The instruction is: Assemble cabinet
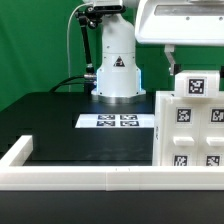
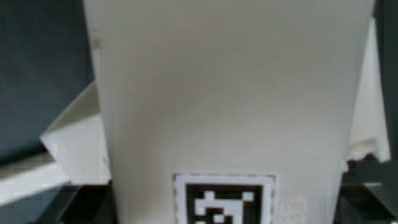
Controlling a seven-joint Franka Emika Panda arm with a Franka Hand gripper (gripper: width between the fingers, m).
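Green backdrop and black tabletop (image 1: 50, 115) are filling my exterior view. I am logging: the low white rim (image 1: 60, 178) running along the near edge; the marker board (image 1: 117, 121) lying flat before the arm's white base (image 1: 116, 70); the cabinet (image 1: 190, 125) standing at the exterior view's right, tagged blocks facing the camera. The gripper (image 1: 172, 57) is hanging just above the cabinet; its jaws are closed on the white block on top.

Wrist view: I am seeing a white block filling the picture, one tag (image 2: 228, 200) showing low on it. Fingers are showing on either side of it.
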